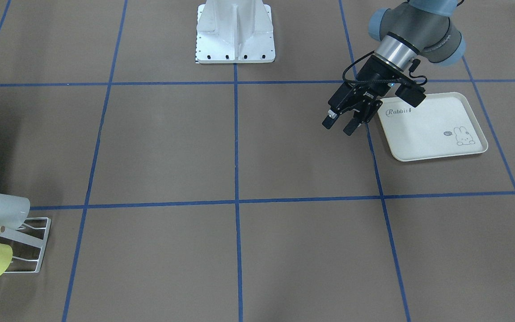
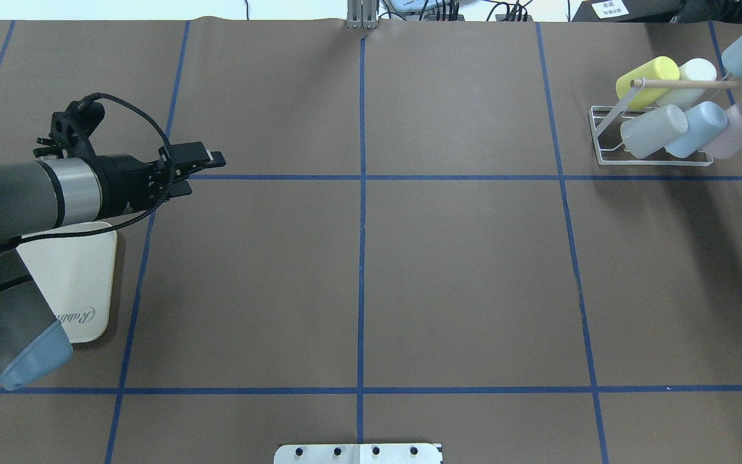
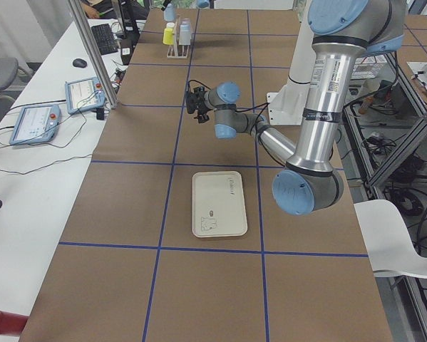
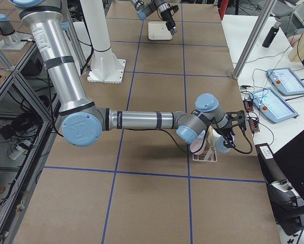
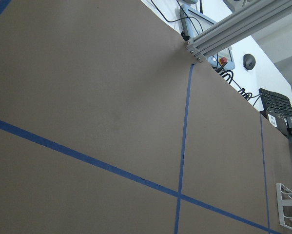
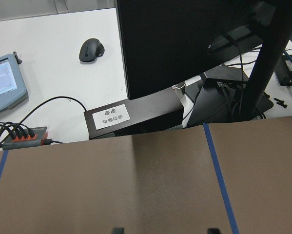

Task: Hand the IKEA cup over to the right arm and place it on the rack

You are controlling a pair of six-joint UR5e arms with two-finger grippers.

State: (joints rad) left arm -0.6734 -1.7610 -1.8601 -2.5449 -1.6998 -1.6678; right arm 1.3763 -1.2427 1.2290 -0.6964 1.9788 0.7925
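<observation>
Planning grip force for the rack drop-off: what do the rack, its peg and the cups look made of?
Rack: thin white-coated wire, likely metal, given its slender bent rods. Peg: bare light wood, matte tan. Cups: probably plastic, opaque pastels with soft dull highlights.

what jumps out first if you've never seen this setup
The rack stands at the table's far right corner in the overhead view, loaded with tilted pastel cups. The right arm stretches out to it in the exterior right view. On the opposite side, the left gripper hovers above the table, jaws open and empty, near a cream rabbit-print tray.
</observation>
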